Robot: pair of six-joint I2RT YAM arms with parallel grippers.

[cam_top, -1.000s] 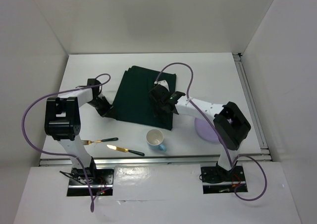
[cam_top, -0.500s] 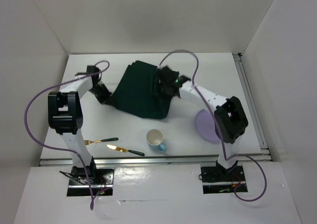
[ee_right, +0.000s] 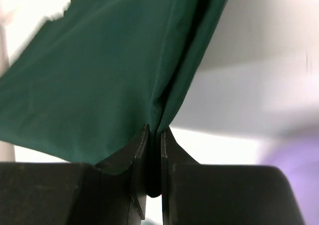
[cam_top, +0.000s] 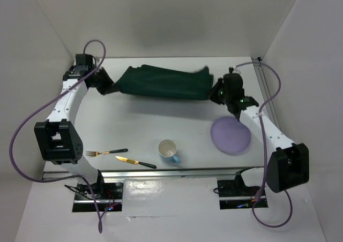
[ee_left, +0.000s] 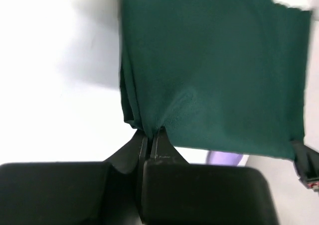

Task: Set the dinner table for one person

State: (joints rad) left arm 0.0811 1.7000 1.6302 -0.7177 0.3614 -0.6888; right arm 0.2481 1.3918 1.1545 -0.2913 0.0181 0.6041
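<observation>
Spanning the far part of the white worktop (cam_top: 139, 121), a dark green cloth (cam_top: 161, 81) is drawn into a long band between two robot arms. At far left, the left end effector (cam_top: 107, 87) is clamped on one end of the cloth; its wrist camera shows the fingers (ee_left: 142, 145) pressed together on a bunched fold. At the right end of the band, the right end effector (cam_top: 215, 92) pinches the opposite end, fabric caught between its nearly closed fingers (ee_right: 138, 145). Along the near edge lie a fork (cam_top: 107, 152) and a knife (cam_top: 135, 161), both gold with dark handles, just beside each other. Right of them stands an upright white-and-blue cup (cam_top: 169, 150), then a lilac plate (cam_top: 230, 136) partly under the right arm. All four rest on the worktop, well apart from the cloth.
</observation>
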